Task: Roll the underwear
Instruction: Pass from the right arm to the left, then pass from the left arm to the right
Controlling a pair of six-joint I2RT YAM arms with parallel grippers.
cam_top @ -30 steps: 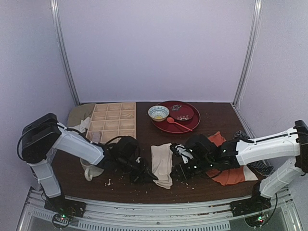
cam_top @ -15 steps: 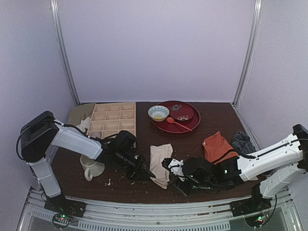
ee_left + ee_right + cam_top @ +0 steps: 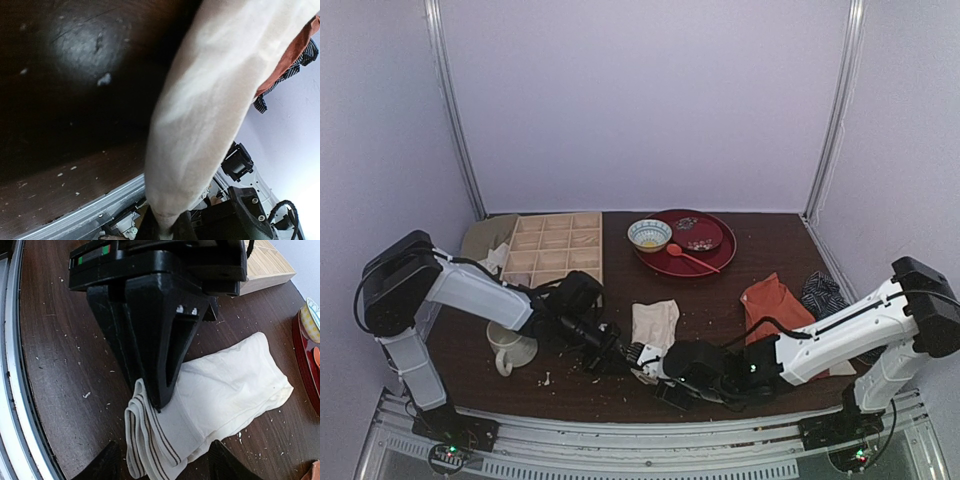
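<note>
Logged cream underwear (image 3: 655, 322) shorter than a second ago at lower centre of bench (image 3: 770, 265), near end pinched by closed left fingers (image 3: 150, 355), open right fingers (image 3: 102, 464) newly swung in astride its striped edge; judged roll just begun.

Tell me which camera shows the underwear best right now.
Right wrist: the underwear lies nearly whole in view, its striped end pinched by the left gripper. Left wrist shows only a blurred close-up of its fabric; top external shows it small and partly covered.
</note>
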